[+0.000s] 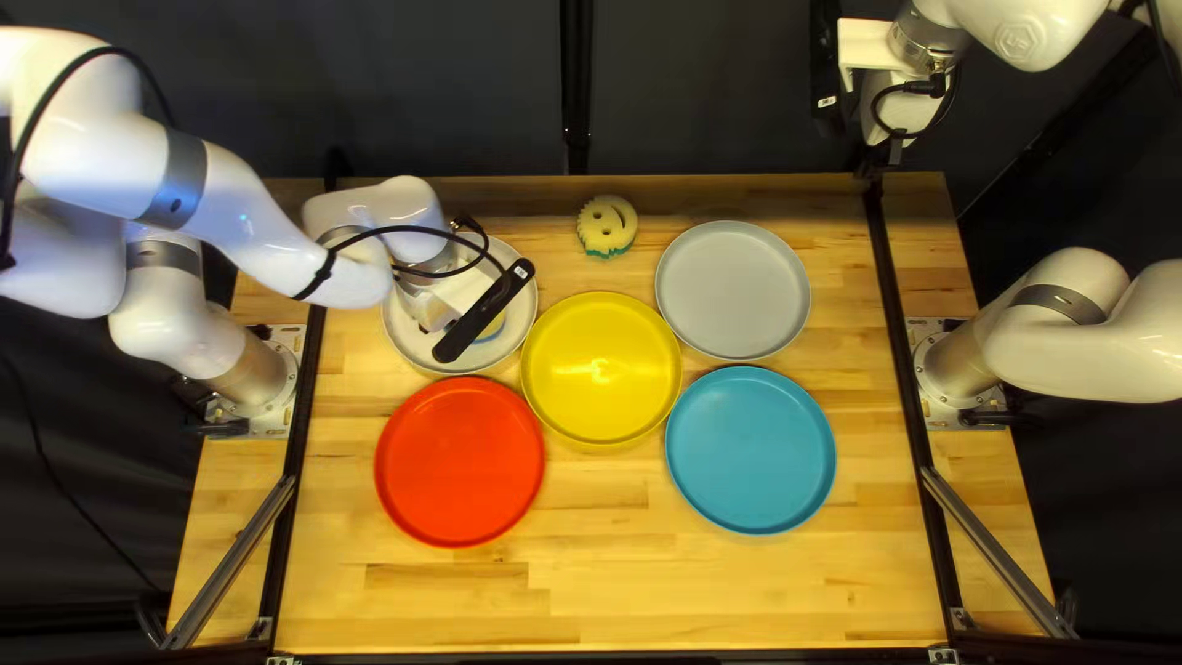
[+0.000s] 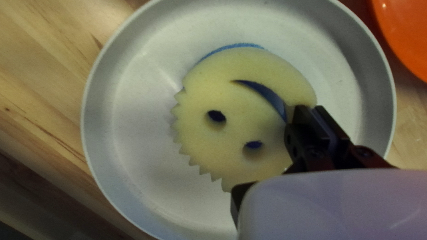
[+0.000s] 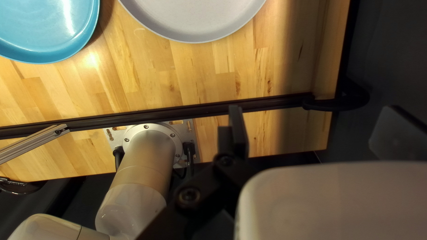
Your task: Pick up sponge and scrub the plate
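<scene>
The closed left hand (image 2: 310,108) pinches the smiley sponge (image 2: 240,106) by its edge, inside the rim of the white plate (image 2: 129,115). The foam looks light and soft, likely to bend and drag under pressure; beside the smile cut-out it may tear, so thicker foam seems the safer hold. Well apart from the plate, the right hand (image 3: 312,114) stands open.
</scene>
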### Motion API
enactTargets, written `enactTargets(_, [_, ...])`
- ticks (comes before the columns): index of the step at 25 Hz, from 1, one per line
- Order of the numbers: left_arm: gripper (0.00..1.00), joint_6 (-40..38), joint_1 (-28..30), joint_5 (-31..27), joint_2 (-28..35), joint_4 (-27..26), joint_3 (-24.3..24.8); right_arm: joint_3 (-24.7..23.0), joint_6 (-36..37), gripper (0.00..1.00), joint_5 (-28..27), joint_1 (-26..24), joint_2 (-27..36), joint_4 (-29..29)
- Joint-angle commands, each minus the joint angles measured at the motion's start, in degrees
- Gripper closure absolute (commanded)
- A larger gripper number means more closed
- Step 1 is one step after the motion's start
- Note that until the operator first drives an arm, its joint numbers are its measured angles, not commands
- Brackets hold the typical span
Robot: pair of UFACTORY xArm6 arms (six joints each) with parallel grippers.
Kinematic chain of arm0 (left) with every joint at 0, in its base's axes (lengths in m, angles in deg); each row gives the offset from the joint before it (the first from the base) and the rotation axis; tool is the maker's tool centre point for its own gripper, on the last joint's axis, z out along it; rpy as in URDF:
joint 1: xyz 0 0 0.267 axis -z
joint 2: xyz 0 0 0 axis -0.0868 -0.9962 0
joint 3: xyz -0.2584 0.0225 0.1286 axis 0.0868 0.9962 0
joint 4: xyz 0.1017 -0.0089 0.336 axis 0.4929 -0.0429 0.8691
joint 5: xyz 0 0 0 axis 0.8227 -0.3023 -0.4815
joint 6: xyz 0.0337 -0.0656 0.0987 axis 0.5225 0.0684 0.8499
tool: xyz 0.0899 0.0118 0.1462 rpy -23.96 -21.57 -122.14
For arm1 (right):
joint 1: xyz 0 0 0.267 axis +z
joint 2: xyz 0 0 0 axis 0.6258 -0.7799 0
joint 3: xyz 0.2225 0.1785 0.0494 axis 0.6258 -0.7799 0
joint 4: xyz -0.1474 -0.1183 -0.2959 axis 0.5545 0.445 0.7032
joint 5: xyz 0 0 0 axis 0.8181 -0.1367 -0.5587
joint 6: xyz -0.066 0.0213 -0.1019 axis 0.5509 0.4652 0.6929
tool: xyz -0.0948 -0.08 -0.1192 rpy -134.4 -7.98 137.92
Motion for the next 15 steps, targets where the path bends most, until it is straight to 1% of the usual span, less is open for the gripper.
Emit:
enactTargets(1, [1.0,0.54,-0.9,-0.72,4.14,-0.07,3.73,0.0,0.0,0.0,0.0,0.0,0.0,0.0])
enactTargets(5, [1.0,0.53,-2.03,-2.55,9.49,-0.25,7.69,0.0,0.0,0.0,0.0,0.0,0.0,0.0])
enactTargets(10, [1.0,0.66,-4.48,-6.36,18.69,-0.52,13.69,0.0,0.0,0.0,0.0,0.0,0.0,0.0])
enactTargets(12, [1.0,0.83,-5.12,-6.82,19.89,-0.78,14.6,0.0,0.0,0.0,0.0,0.0,0.0,0.0])
enactTargets(15, [1.0,1.23,-5.46,-6.07,19.12,-1.3,14.69,0.0,0.0,0.0,0.0,0.0,0.0,0.0])
